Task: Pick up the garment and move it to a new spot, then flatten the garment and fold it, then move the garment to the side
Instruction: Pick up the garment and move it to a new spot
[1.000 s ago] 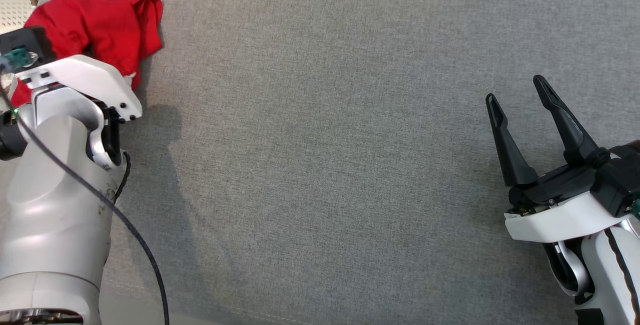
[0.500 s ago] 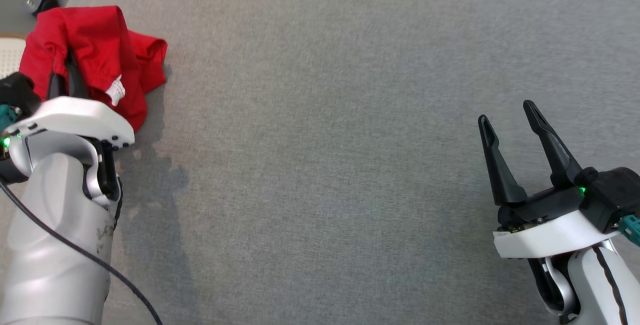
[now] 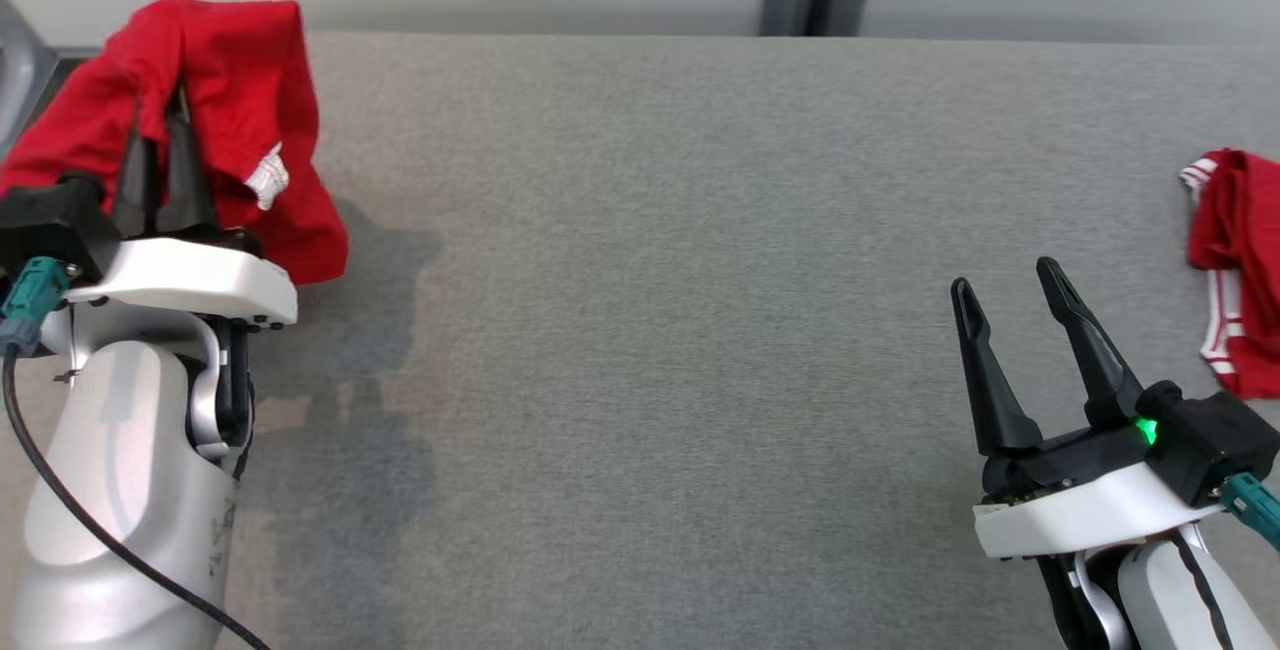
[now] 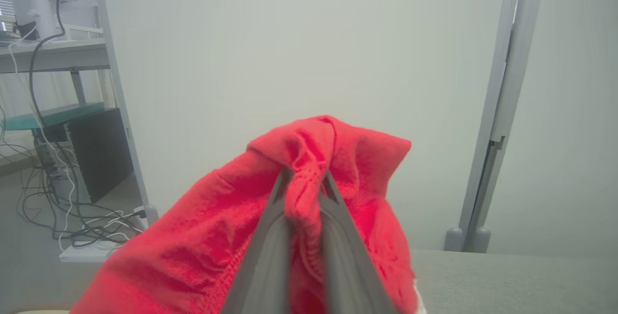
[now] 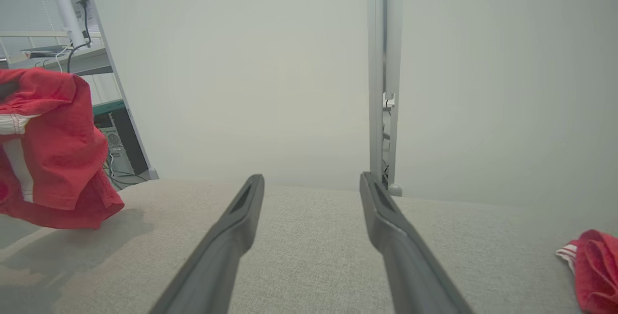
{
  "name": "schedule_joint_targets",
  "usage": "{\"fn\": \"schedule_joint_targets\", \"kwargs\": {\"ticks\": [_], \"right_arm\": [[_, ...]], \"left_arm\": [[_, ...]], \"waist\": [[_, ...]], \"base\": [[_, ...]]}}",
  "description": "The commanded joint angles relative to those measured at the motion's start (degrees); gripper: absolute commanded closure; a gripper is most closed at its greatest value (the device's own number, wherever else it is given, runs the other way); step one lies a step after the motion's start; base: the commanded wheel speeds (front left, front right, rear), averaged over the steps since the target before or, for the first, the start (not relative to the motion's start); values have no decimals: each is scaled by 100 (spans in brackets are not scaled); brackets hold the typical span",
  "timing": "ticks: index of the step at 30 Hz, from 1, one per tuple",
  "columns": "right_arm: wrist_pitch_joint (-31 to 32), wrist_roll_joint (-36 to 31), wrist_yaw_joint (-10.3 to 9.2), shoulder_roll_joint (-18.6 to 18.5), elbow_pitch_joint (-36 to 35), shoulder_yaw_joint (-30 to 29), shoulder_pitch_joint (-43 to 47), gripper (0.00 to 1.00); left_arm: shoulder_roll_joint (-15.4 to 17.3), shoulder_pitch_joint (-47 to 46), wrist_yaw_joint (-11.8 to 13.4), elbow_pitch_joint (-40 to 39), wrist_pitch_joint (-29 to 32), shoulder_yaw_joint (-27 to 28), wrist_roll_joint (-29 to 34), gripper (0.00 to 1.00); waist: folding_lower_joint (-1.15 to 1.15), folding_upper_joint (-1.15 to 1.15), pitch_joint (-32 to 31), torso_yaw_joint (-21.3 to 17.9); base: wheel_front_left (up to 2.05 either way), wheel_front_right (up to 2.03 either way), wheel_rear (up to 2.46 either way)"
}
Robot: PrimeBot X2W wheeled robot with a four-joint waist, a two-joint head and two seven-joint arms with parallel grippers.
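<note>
Red cloth bunched up in my left gripper point(image 3: 160, 102) right now, so that's the garment point(image 3: 235, 120) off the grey tabletop point(image 3: 640, 280) and hanging at the far left corner. My wrist camera shows the two fingers pressed in on a thick fold with fabric squeezed up between them and spilling over both sides. From the other wrist camera the bottom hem looks like it's just about brushing the surface, shadow right under it, though I can't tell if it's fully clear. My right gripper point(image 3: 1003, 272) is hovering on the right with its fingers spread wide and nothing in them. There's also a second red piece with white stripes point(image 3: 1235, 310) lying folded at the right edge, well apart from what I'm holding. I'd say I'm in the very first step, the pick-up-and-move part, with no flattening or folding begun. Next thing I reckon is carrying this bundle over the big open middle of the table, lowering it so it doesn't land as a wad, then bringing the free gripper in to grab an edge and pull it flat. Grip is on a lump, not a corner, so spreading could be fiddly.
</note>
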Motion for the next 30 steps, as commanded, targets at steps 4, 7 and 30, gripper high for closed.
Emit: {"fn": "schedule_joint_targets", "kwargs": {"ticks": [4,7,30], "right_arm": [[-30,10,3,50,-18,-37,112,0],[-30,7,3,71,-30,-61,136,0],[-30,3,3,215,-158,-164,111,0]], "left_arm": [[-23,120,-79,-216,92,-181,77,100],[-83,137,-121,-340,164,-316,92,100],[-654,-258,-532,-770,657,-1581,226,100]], "waist": [[0,0,-283,-485],[0,0,-338,-722],[0,0,-321,-1990]], "base": [[0,0,0],[0,0,0],[0,0,0]]}}
